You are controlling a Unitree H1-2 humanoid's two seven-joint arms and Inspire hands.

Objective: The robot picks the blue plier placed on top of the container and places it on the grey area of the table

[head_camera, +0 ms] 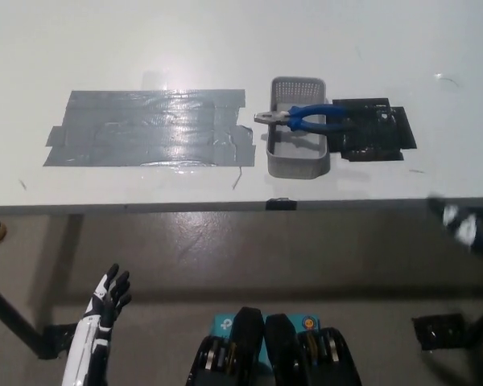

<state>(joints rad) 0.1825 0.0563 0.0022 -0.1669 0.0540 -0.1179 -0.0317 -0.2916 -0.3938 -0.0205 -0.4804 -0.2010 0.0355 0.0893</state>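
White tabletop [225, 48] fills the upper half of the head view, with bare floor below its front edge. Blue-handled pliers [306, 117] lie across the rim of a small grey mesh container [298, 165], long axis running nine to three o'clock: metal jaws toward nine, handles toward three, reaching over a black tape patch [382, 133]. From the pliers, the grey tape area [149, 127] sits at nine o'clock, just beside the container. The black right hand [467, 225] shows blurred at the right edge, at about four o'clock from the pliers and the nearer one; whether its fingers are spread I cannot tell. The white left hand [106, 305] rests low at seven o'clock, fingers released, holding nothing. No readable writing or brand appears.
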